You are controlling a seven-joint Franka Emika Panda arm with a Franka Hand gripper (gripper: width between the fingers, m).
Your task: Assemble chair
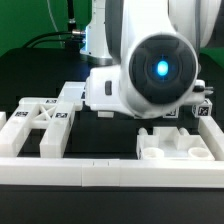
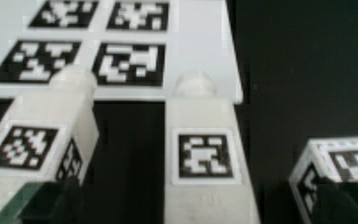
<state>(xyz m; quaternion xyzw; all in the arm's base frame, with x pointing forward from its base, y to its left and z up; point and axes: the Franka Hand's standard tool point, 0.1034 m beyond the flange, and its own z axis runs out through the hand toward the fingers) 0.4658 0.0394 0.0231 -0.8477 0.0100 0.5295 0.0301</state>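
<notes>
In the wrist view three white square chair posts with marker tags lie on the black table: a left one (image 2: pixel 51 140), a middle one (image 2: pixel 202 150) and a right one (image 2: pixel 345 170). My gripper (image 2: pixel 202 208) is open, low over the near end of the middle post, which lies between the jaws untouched. Two dark fingers show at the frame edge. In the exterior view the X-braced panel (image 1: pixel 40 125) lies at the left and the chunky slab with round sockets (image 1: pixel 175 145) at the right. The arm's wrist (image 1: pixel 150 65) hides the gripper there.
The marker board (image 2: pixel 105 50) lies just beyond the post tips. A long low white border rail (image 1: pixel 110 175) runs along the near side of the table. More tagged white pieces (image 1: pixel 203 108) stand at the exterior view's right behind the slab.
</notes>
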